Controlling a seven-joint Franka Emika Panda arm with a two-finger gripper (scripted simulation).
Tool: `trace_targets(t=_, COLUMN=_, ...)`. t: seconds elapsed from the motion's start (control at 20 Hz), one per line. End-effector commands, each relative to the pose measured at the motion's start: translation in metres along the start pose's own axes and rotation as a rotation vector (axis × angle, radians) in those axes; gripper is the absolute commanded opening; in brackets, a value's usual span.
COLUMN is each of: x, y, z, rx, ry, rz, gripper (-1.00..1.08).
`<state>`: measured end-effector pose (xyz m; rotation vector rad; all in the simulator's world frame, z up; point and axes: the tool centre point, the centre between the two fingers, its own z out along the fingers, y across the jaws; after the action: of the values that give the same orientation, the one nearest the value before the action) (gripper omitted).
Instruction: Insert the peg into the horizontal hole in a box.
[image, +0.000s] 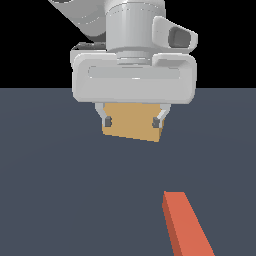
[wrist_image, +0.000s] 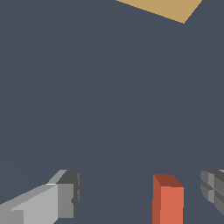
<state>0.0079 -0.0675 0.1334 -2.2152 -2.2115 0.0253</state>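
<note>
The peg (image: 185, 225) lies on the dark floor at the lower right of the exterior view; only its orange-red half shows, the pale half is cut off by the frame. The tan box (image: 132, 129) stands farther back, partly hidden behind my gripper (image: 132, 121). The gripper is open and empty, hovering apart from the peg. In the wrist view the peg's orange-red end (wrist_image: 168, 203) shows between my two fingers (wrist_image: 65, 197), nearer one of them, and a corner of the box (wrist_image: 162, 8) shows at the frame's edge. The hole is not visible.
The dark blue-grey floor (image: 60, 190) spreads around the box and peg. The arm's white wrist and hand body (image: 132, 75) fill the upper middle of the exterior view.
</note>
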Motion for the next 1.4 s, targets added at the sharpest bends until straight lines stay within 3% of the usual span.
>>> trace_targets(t=0.0, x=-0.026, y=0.006, z=0.007, rx=-0.002, ry=0.000, rz=0.004, gripper=1.00)
trace_targets(t=0.75, x=-0.174, y=0.045, z=0.050, rx=-0.014, ry=0.002, rz=0.024, gripper=1.00)
trace_targets(t=1.35, x=-0.225, y=0.061, z=0.064, rx=-0.019, ry=0.004, rz=0.031, gripper=1.00)
